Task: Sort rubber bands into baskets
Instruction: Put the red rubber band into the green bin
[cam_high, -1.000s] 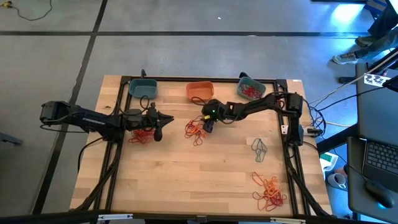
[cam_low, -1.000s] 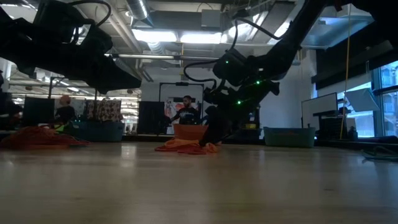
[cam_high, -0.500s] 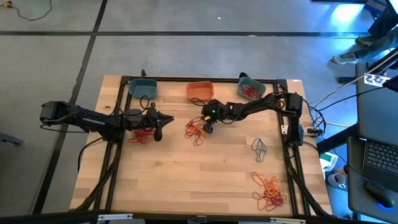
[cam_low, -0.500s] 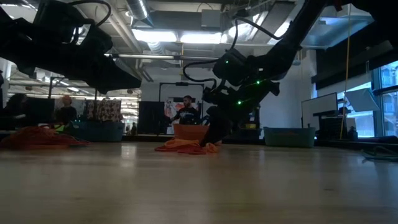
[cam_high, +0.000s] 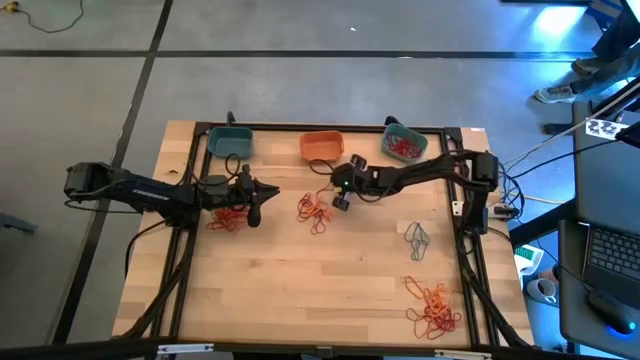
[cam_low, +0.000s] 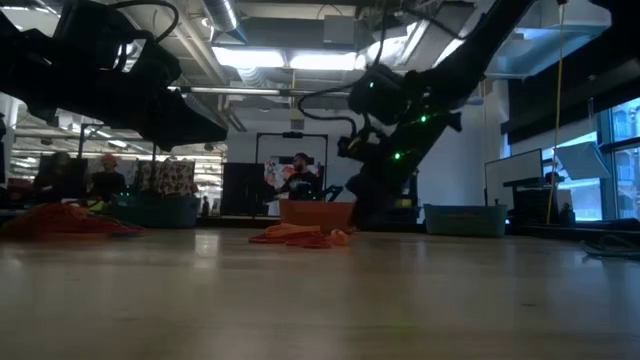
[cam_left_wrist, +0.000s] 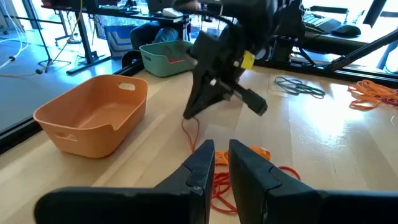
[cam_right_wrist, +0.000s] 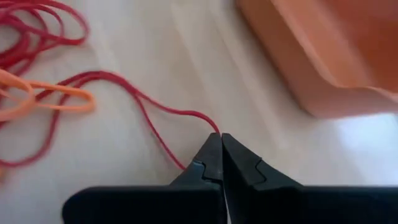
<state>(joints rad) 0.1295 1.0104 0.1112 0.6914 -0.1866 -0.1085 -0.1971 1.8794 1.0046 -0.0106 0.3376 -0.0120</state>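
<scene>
A red rubber band (cam_right_wrist: 155, 112) is being pinched by the right gripper (cam_right_wrist: 221, 146) beside the orange basket's (cam_right_wrist: 323, 56) edge.

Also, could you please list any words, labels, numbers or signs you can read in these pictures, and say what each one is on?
No text can be read in any view.
White lettering on the left arm: too small to read.
Yellow tag on the right arm: blurred, unreadable.
Black-and-white marker board beside the table: a pattern, no words.
Baskets and rubber bands: no labels visible.
</scene>
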